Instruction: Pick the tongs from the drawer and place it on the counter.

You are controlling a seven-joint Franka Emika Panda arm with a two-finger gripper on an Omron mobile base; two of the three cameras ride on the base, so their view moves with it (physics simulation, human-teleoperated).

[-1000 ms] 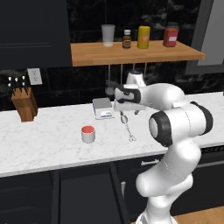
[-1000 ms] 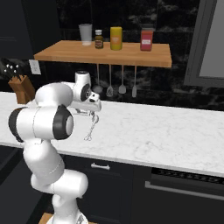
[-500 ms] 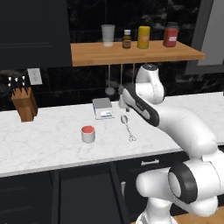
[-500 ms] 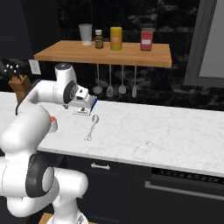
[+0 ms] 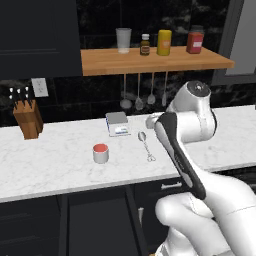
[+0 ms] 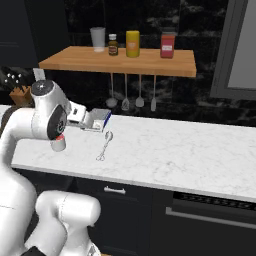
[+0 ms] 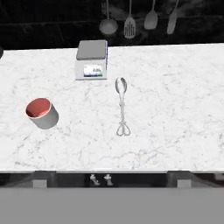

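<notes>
Slender silver metal tongs [image 7: 122, 107] lie flat on the long white marble bench [image 7: 175, 109], free of the robot. Spoon-like head points toward the back wall, small scissor loops toward the bench's front edge.

Taking the tongs as landmark:
- Small grey kitchen scale [image 7: 92, 59] with a lit display sits just beyond the head, a little to the left, not touching.
- Short grey cup with a red inside [image 7: 40, 113] stands to the left, well apart.
- Four steel ladles and spatulas [image 7: 130, 22] hang on the dark wall behind, under a brown wooden shelf [image 5: 150, 60] carrying a clear glass and three jars.
- Wooden knife block [image 5: 27, 117] stands far to the left, near the wall.
- Wide black drawer [image 5: 95, 220] is pulled open below the bench's front edge, to the left; dark interior.

Gripper [image 6: 95, 120] hangs above the bench near the scale, drawn up off the tongs; in the hand view its jaws stand spread wide, nothing between them.
</notes>
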